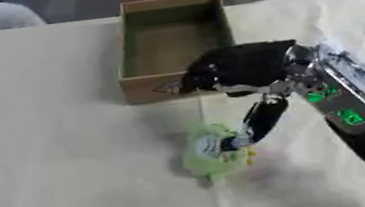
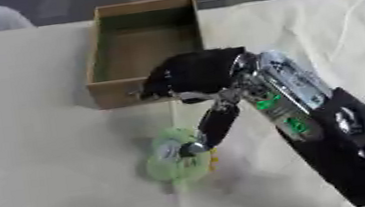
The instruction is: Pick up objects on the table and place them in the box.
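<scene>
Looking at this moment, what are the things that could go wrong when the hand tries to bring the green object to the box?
1. Only a thumb or finger of the right hand reaches the light green object, which lies on the table. With so little contact, it may slip or be pushed away.

2. The hand's bulk hangs over the near wall of the cardboard box, so lifting toward it might knock the box.

3. The hand hides part of the object, so alignment is hard to judge.
</scene>
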